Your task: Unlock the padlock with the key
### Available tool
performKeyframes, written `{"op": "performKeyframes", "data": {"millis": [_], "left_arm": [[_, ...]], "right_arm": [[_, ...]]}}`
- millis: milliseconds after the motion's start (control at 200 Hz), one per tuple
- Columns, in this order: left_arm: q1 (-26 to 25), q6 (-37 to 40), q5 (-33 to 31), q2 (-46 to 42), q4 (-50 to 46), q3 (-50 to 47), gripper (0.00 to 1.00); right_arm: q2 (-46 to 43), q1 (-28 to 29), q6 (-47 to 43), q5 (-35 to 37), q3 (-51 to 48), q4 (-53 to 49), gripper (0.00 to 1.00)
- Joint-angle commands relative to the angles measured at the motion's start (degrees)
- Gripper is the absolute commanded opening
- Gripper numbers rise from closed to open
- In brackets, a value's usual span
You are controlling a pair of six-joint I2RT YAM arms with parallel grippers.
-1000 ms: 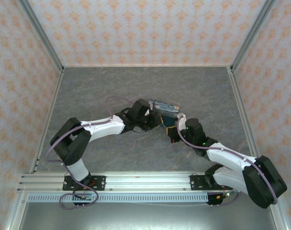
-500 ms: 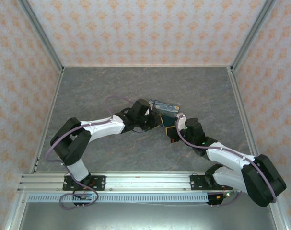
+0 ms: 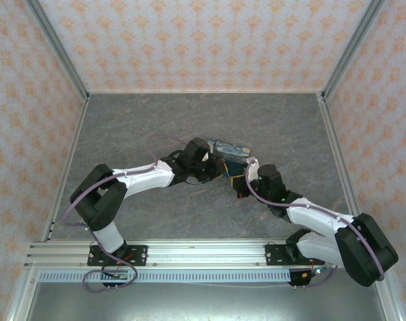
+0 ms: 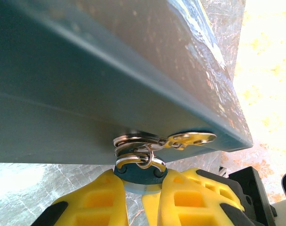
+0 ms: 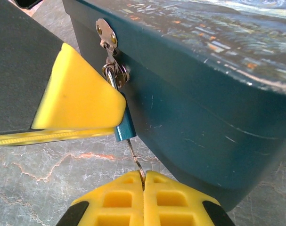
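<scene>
Padlock (image 5: 124, 127) hangs from the hasp (image 5: 106, 33) on the front wall of the starry-print box (image 5: 213, 99). Left gripper (image 4: 142, 186) clamps the padlock's teal body between its fingers. Right gripper (image 5: 143, 182) is pinched closed on the key (image 5: 134, 155), which meets the padlock's underside.

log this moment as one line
left gripper: shut on padlock | right gripper: shut on key | key: tip at padlock base | padlock: hanging from box hasp

Right claw (image 5: 143, 179) slightly further left
</scene>
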Motion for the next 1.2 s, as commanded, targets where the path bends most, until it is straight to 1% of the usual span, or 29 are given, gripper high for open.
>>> {"op": "performKeyframes", "data": {"millis": [0, 170, 280, 480, 581, 716, 956, 1111, 1196], "left_arm": [[-0.71, -0.1, -0.24, -2.42, 0.5, 1.95, 0.16], [-1.11, -0.97, -0.29, -2.47, 1.43, 1.94, 0.16], [-1.53, -2.06, -0.36, -2.15, 2.56, 1.81, 0.16], [-2.21, -5.59, 0.12, -1.1, 7.41, 0.8, 0.16], [-2.58, -6.34, 0.3, -0.73, 8.22, 0.97, 0.16], [-2.73, -6.03, 0.47, -0.65, 7.72, 1.22, 0.16], [-2.77, -2.2, 0.3, -1.88, 2.23, 1.95, 0.16], [-2.77, -1.02, 0.44, -2.26, 0.71, 1.86, 0.16], [-2.77, -0.73, 0.17, -1.87, 0.87, 1.36, 0.16]], "right_arm": [[-0.25, 0.49, 0.92, 1.79, 1.59, 4.31, 0.0], [0.7, 0.42, 1.66, 1.14, 1.58, 6.25, 0.0], [1.32, 0.47, 2.43, 0.96, 0.99, 9.45, 0.0], [2.89, 0.44, 3.24, 0.84, 0.78, 14.17, 0.0], [3.7, 0.49, 2.83, 0.87, 0.79, 15.66, 0.0], [3.65, 0.42, 0.87, 2.63, 0.66, 16.4, 0.0], [3.69, 0.28, -2.15, 2.99, 1.93, 14.33, 0.0], [3.89, -0.85, -0.21, 0.08, 2.25, 16.81, 0.0], [3.89, -1.07, 1.03, -1.62, 3.06, 16.3, 0.0]]}}
